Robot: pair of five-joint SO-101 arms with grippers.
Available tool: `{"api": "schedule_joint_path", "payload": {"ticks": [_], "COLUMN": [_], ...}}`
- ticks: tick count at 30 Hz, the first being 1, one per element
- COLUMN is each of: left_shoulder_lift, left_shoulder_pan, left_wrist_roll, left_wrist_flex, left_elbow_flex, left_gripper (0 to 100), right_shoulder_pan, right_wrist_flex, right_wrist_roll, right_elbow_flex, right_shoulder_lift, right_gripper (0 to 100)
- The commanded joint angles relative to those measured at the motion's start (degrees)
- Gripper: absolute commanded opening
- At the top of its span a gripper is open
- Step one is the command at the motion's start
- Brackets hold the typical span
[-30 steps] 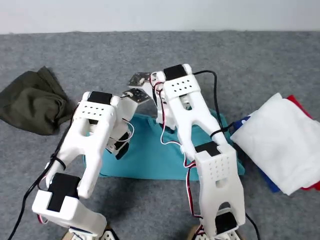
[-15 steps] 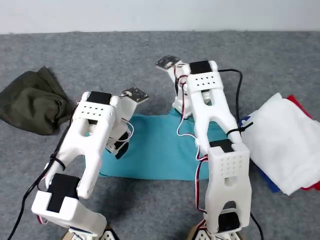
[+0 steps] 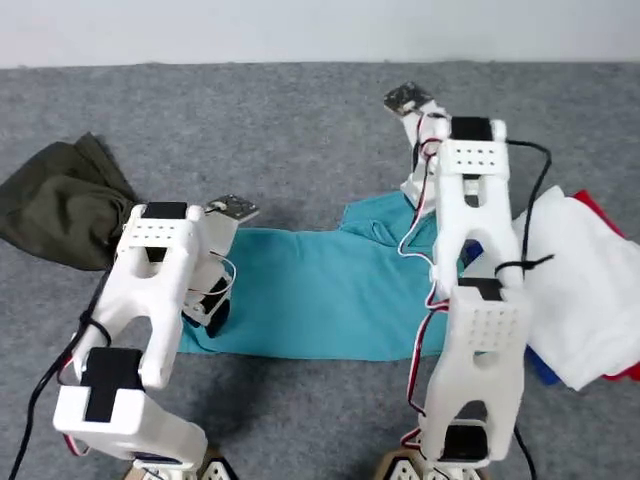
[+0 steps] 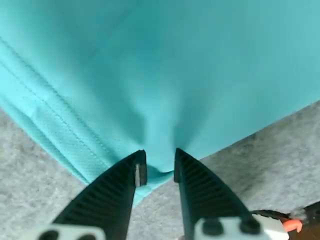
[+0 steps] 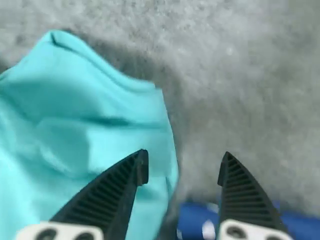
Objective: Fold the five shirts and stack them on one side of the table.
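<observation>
A grey, carpet-like counter (image 3: 250, 120) runs back to a plain pale wall (image 3: 300, 30) along its far edge.

The teal shirt (image 3: 310, 300) lies across the middle of the counter, mostly flat, with a rumpled part rising at its far right corner. The olive shirt (image 3: 60, 205) sits crumpled in a heap at the far left, well apart from the teal one. On the right side the white shirt (image 3: 575, 290) lies folded on top of the blue shirt (image 3: 540, 368) and the red shirt (image 3: 598, 208), whose edges stick out from under it. This pile sits just beside the teal shirt's right end.

The left arm (image 3: 150, 290) hangs over the teal shirt's left end. The left fingers (image 4: 131, 175) are nearly closed, pinching a fold of teal cloth at the shirt's edge, with bare grey counter just beside it.

The right arm (image 3: 470, 260) stretches toward the far right corner of the teal shirt. The right fingers (image 5: 127, 185) are spread wide with nothing between them, poised above that rumpled teal edge and the grey counter next to it. A strip of blue cloth shows close by.
</observation>
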Motion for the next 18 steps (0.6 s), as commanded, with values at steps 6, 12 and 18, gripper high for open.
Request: {"api": "schedule_joint_path", "payload": {"ticks": [6, 12, 18], "left_shoulder_lift": [-0.4, -0.4, -0.4], "left_shoulder_pan": [-0.7, -0.4, -0.4], "left_wrist_roll": [-0.9, -0.9, -0.9], "left_wrist_flex": [1.6, 1.7, 1.4], "left_elbow_flex": [0.2, 0.2, 0.2], "left_gripper": [10, 10, 10], "right_shoulder_pan": [-3.3, -3.2, -3.1], "right_wrist_flex": [-9.3, -9.7, 0.8], "right_wrist_roll": [1.4, 6.7, 4.2], "right_elbow_flex": [-1.8, -1.8, -6.8], "right_shoulder_lift": [5.4, 6.5, 1.2], "right_gripper": [19.0, 2.8, 1.0]}}
